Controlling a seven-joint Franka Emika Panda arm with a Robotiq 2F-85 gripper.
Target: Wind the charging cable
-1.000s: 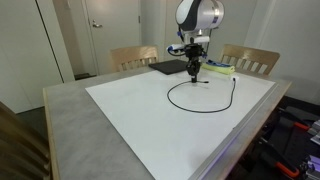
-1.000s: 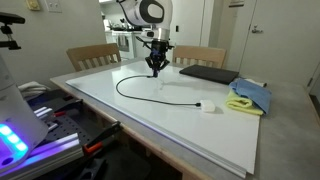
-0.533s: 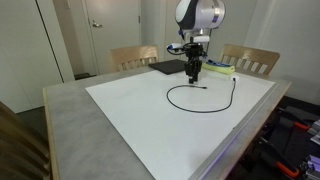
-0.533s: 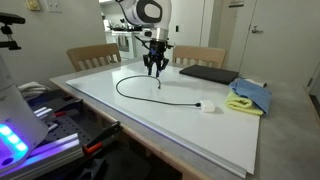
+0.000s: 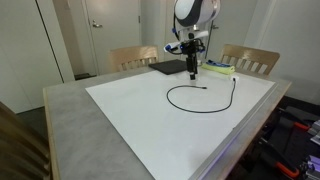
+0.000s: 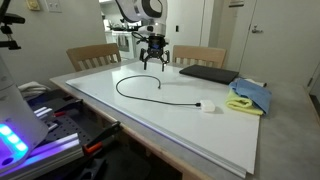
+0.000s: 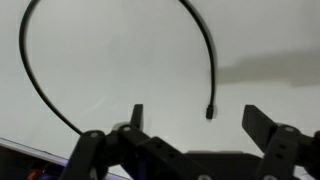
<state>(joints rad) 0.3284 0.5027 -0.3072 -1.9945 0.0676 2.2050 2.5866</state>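
One Robotiq gripper point(image 5: 192, 71) hangs over the far part of a grey table point(image 5: 66, 112), on which a large white sheet point(image 5: 150, 125) is spread. In both exterior views we see its fingers pointing straight down, clear of the sheet. In an exterior view the gripper point(image 6: 153, 64) has its jaws spread wide and nothing between them. The wrist view confirms this: the gripper point(image 7: 197, 125) enters from the lower edge, one finger point(image 7: 135, 115) to the left and its partner to the right, with only the cable's tip on the white surface below showing between them.

The charging cable point(image 5: 168, 96) lies flat on the sheet as a single open loop, on the near side of the gripper and apart from it. In an exterior view the charging cable point(image 6: 170, 100) curves round at the left, then trails right to a small pale block point(image 6: 208, 106), which we take to be its plug, though the detail is too small to be sure. In the wrist view the charging cable point(image 7: 212, 60) arcs across the top, and its dark free tip point(image 7: 210, 112) rests on the sheet in the open span between the fingers.

A flat black pad point(image 6: 208, 74) lies at the far right. A blue cloth point(image 6: 250, 95) sits nearer, just beside the pale block. Two wooden chairs point(image 5: 133, 57) stand along the far edge of the table.
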